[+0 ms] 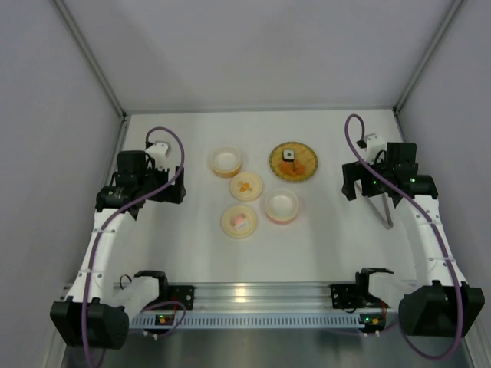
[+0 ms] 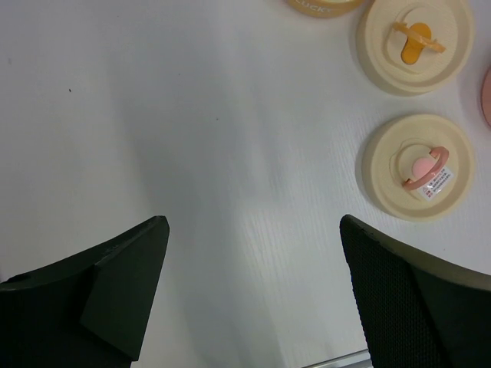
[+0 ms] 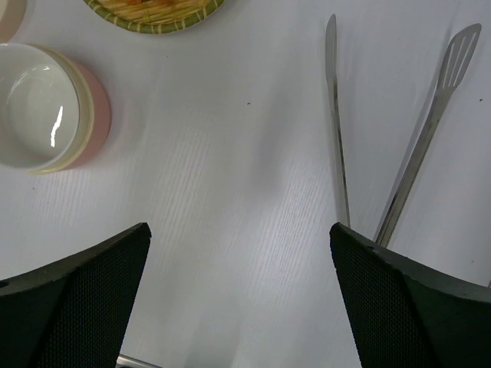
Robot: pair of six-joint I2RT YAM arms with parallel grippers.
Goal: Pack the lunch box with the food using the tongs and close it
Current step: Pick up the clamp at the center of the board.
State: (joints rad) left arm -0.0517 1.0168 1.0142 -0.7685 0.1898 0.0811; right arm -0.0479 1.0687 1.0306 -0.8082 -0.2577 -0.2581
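The food lies on a woven plate (image 1: 293,161) at the back: a white-and-dark cube (image 1: 288,155) and small orange chunks (image 1: 292,169). The lunch box is in round parts: a pink-walled bowl (image 1: 281,205), empty inside (image 3: 42,103), an orange-walled bowl (image 1: 226,161), a cream lid with an orange handle (image 2: 415,43) and a cream lid with a pink handle (image 2: 418,176). The metal tongs (image 3: 337,130) lie flat on the table just right of my right gripper (image 3: 239,230), which is open and holds nothing. My left gripper (image 2: 253,230) is open over bare table, left of the lids.
The woven plate's rim (image 3: 153,15) shows at the top of the right wrist view. White walls enclose the table on three sides. An aluminium rail (image 1: 253,295) with both arm bases runs along the near edge.
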